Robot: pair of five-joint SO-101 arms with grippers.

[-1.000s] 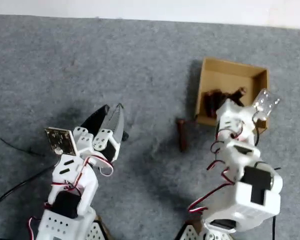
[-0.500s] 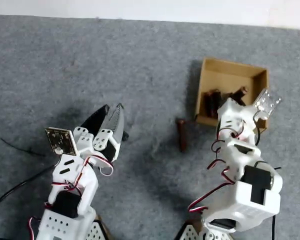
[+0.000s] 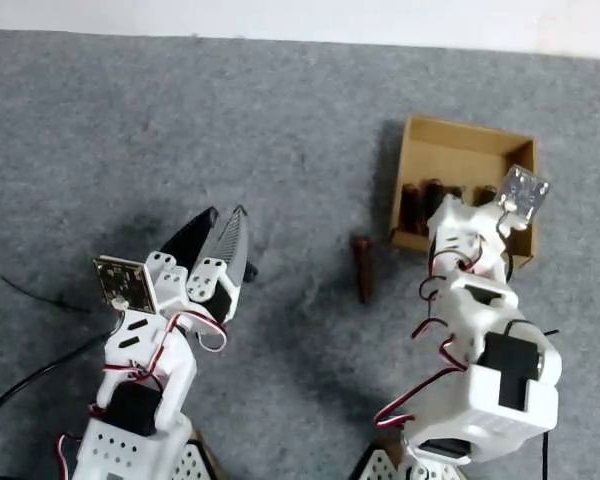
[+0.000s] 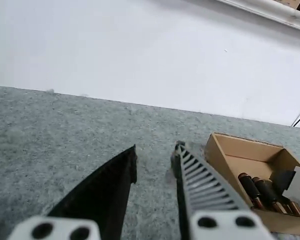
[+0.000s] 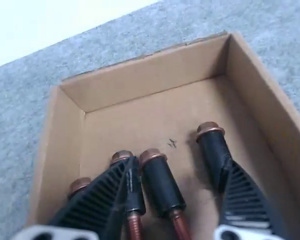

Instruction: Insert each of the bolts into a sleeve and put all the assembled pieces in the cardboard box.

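Right wrist view looks down into the cardboard box (image 5: 140, 80), where four assembled pieces (image 5: 157, 175) lie side by side on the bottom, their copper heads toward the wall away from the arm. The right gripper (image 5: 176, 166) hangs just over them with its fingers spread wide and nothing clamped between them. One finger (image 5: 240, 200) touches the black sleeve of the outermost piece (image 5: 210, 142), and the other lies over the pieces at the opposite side. I judge that the step in hand is letting go and leaving the box. To do it well, the arm should rise straight up with the fingers apart, because a sideways pull can drag the touched piece or push the box wall. On the gray mat (image 3: 180, 120), just beside the box, lies one more dark rod (image 3: 363, 268). From the high view I cannot say with certainty whether it is a bare sleeve, a bolt or a finished piece, so it is better to check it before gripping. The left gripper (image 4: 156, 149) is held high over the mat, well apart from the box, partly open and holding nothing.
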